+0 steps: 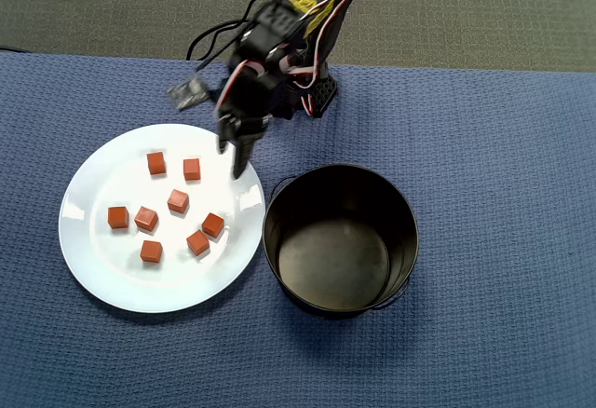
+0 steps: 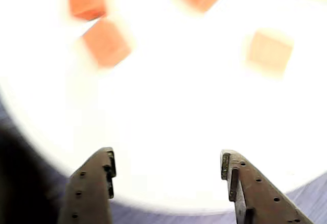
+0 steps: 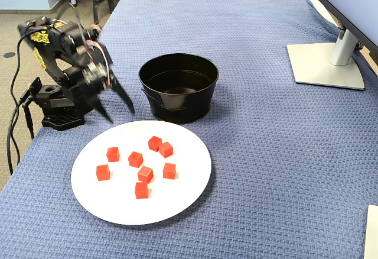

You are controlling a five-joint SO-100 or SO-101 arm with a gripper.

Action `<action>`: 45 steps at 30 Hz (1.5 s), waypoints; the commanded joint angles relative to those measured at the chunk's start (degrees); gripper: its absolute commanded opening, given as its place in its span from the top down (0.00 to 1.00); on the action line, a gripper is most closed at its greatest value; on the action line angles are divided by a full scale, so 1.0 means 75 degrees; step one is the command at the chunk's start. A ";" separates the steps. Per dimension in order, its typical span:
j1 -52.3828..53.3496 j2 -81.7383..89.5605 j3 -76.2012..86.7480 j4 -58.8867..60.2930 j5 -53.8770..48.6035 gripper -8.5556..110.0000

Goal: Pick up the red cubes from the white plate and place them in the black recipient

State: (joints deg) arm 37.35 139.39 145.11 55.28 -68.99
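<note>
The hand (image 2: 166,175) is partly open and holds nothing: in the wrist view its two dark fingers (image 2: 92,183) rise from the bottom edge with a gap of plate between them. In the overhead view the hand (image 1: 240,152) hangs over the upper right part of the white plate (image 1: 93,259), near the rim and pointing down toward it, and it looks blurred there and in the fixed view (image 3: 118,106). Behind it the black arm (image 1: 289,31) reaches from its base (image 3: 56,114) at the edge of the bench (image 1: 503,147), which is covered by a blue woven cloth. Eight red cubes (image 1: 178,201) lie scattered on the plate, none touching the hand; in the overhead view two sit side by side near the top (image 1: 156,162), one in the middle, two at the left (image 1: 117,217), one lower down (image 1: 151,251), and two close together at the lower right (image 1: 197,242). In the wrist view several cubes (image 2: 106,42) show blurred at the top of the frame. The black recipient (image 1: 279,240) stands just beside the plate on its right in the overhead view, upright, with no cubes inside, its wire handle resting down against the wall. In the fixed view a grey monitor stand (image 3: 328,64) sits well apart on the far right of the bench.
</note>
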 commanded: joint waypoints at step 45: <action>0.1535 -0.3820 -0.0984 -0.2461 0.1289 0.84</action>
State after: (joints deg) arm 48.43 110.83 138.08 39.11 -59.85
